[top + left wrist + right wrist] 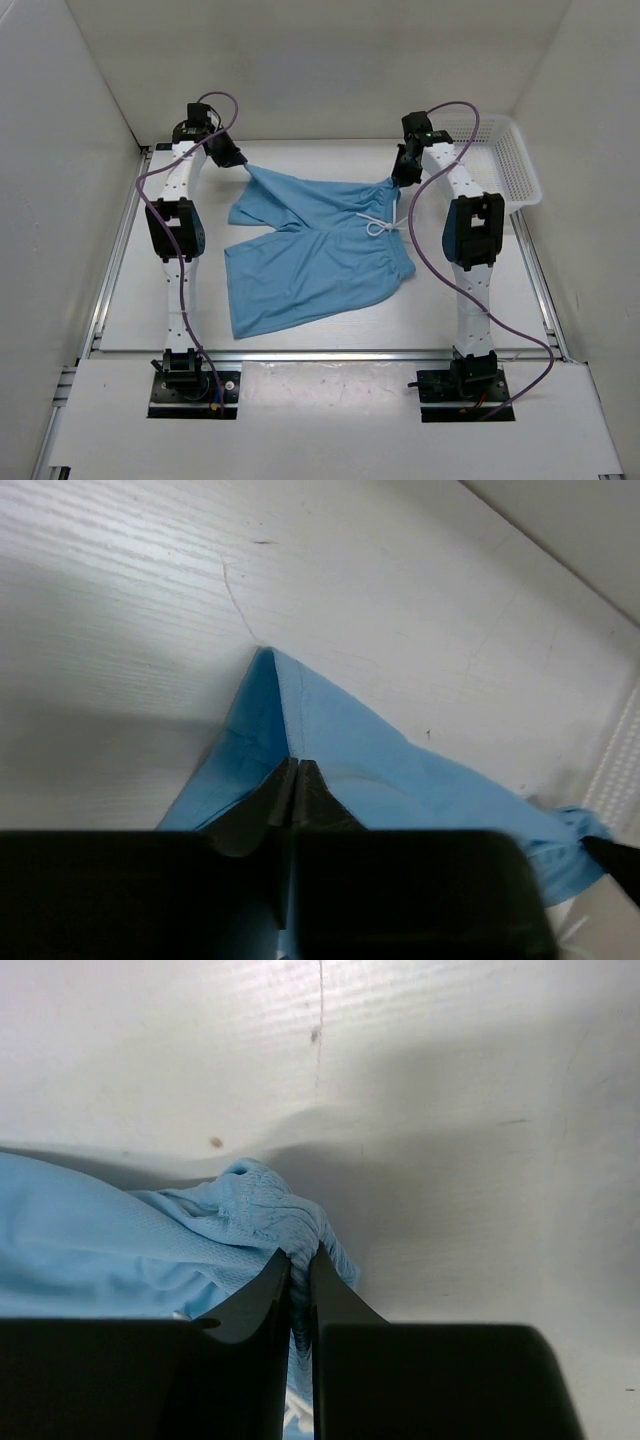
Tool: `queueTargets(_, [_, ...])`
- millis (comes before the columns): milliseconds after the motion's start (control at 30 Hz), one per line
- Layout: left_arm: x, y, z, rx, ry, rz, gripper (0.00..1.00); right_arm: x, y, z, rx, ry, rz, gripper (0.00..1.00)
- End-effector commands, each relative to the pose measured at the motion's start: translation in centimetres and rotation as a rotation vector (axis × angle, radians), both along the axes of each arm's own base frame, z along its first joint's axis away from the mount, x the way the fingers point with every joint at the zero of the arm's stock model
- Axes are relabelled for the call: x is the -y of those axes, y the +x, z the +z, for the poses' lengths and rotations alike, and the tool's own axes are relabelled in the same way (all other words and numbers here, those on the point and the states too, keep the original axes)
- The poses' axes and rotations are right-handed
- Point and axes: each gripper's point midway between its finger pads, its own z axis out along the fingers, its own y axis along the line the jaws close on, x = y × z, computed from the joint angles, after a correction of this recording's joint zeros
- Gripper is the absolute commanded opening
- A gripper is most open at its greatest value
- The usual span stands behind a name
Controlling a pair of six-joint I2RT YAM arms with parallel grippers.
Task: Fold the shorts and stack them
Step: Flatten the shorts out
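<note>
White basket (517, 166) stands well right of the stretched shorts (310, 255).

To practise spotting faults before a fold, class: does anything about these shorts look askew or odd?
The light blue shorts lie slanted and rumpled, not flat: the right gripper bunches the waistband corner, the left gripper pinches a leg corner, and the white drawstring trails loose over the fabric.

The shorts (310, 250) show plain light blue, drawstring (380, 225) white; basket (512, 160) white in an open mesh; table (300, 160) white, maybe faintly grained.
</note>
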Motion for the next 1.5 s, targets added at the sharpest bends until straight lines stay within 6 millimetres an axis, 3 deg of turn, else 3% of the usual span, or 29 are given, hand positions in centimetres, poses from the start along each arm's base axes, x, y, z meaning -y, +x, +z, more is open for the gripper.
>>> queueTargets(0, [-0.5,1.0,3.5,0.100,0.018,-0.023,0.30,0.5,1.7,1.7,0.061,-0.016,-0.049,0.00])
queueTargets(33, [-0.5,1.0,3.5,0.100,0.018,-0.023,0.50,0.5,1.7,1.1,0.051,-0.019,-0.048,0.00])
queueTargets(133, [-0.6,0.7,2.6,0.087,0.031,-0.038,0.92,0.4,1.4,0.2,0.029,-0.014,-0.043,0.00])
queueTargets(200, [-0.5,0.5,2.2,0.080,0.033,-0.054,1.00,0.4,1.4,0.2,0.029,-0.014,-0.043,0.00])
queueTargets(300, [-0.2,-0.9,2.3,0.056,0.065,-0.084,1.00,0.4,1.4,0.2,0.029,-0.014,-0.043,0.08])
queueTargets(333, [-0.5,-1.4,3.9,0.077,0.084,-0.081,0.96,0.4,1.4,0.2,0.029,-0.014,-0.043,0.15])
queueTargets(367, [-0.7,-2.3,2.7,0.038,0.122,-0.073,0.79,0.4,1.4,0.2,0.029,-0.014,-0.043,0.36])
queueTargets(400, [-1.0,-2.9,2.7,0.026,0.146,-0.074,0.60,0.4,1.4,0.7,0.038,-0.012,-0.043,0.49])
queueTargets(467, [-1.6,-4.3,2.8,-0.005,0.202,-0.054,0.22,0.4,1.4,0.7,0.038,-0.012,-0.043,0.71])
queueTargets(500, [-1.2,-4.8,2.6,-0.024,0.213,-0.059,0.10,0.2,1.4,1.3,0.047,-0.002,-0.039,0.73])
queueTargets(567, [-0.9,-6.1,1.6,-0.081,0.227,-0.079,0.13,0.2,1.5,2.0,0.059,0.001,-0.039,0.74])
queueTargets(600, [-0.3,-6.2,0.8,-0.096,0.233,-0.099,0.22,-0.2,1.1,1.6,0.048,-0.001,-0.029,0.74])
queueTargets(633, [-0.3,-6.3,-0.7,-0.125,0.232,-0.102,0.50,-0.3,1.1,2.1,0.057,0.001,-0.029,0.74])
queueTargets(700, [1.1,-6.2,-1.2,-0.136,0.234,-0.128,0.65,-0.8,1.0,2.7,0.069,0.004,-0.019,0.74])
queueTargets(733, [1.1,-5.9,-1.6,-0.139,0.229,-0.121,0.66,-0.8,0.8,2.4,0.060,0.002,-0.019,0.75])
queueTargets(867, [2.7,-4.8,-3.8,-0.155,0.243,-0.118,0.66,-1.5,0.2,4.5,0.093,0.003,-0.005,0.75])
queueTargets(900, [3.0,-4.2,-3.4,-0.137,0.248,-0.095,0.66,-1.5,0.0,4.5,0.090,0.002,-0.005,0.75])
queueTargets(1133, [4.5,-2.6,-4.5,-0.107,0.259,-0.084,0.60,-1.1,-0.8,5.6,0.100,-0.004,-0.010,0.75])
queueTargets(1267, [4.0,-2.6,-4.9,-0.116,0.283,-0.069,0.59,-0.9,-1.3,5.8,0.099,-0.009,-0.002,0.75])
queueTargets(1400, [3.9,-2.4,-4.8,-0.107,0.289,-0.062,0.20,-0.9,-1.5,6.0,0.099,-0.009,-0.002,0.75])
queueTargets(1433, [3.9,-2.2,-3.3,-0.081,0.286,-0.059,0.10,-0.7,-1.4,6.0,0.101,-0.019,-0.008,0.75])
queueTargets(1467, [4.0,-2.0,-2.4,-0.058,0.284,-0.056,0.10,-0.6,-1.6,6.3,0.104,-0.018,-0.008,0.75])
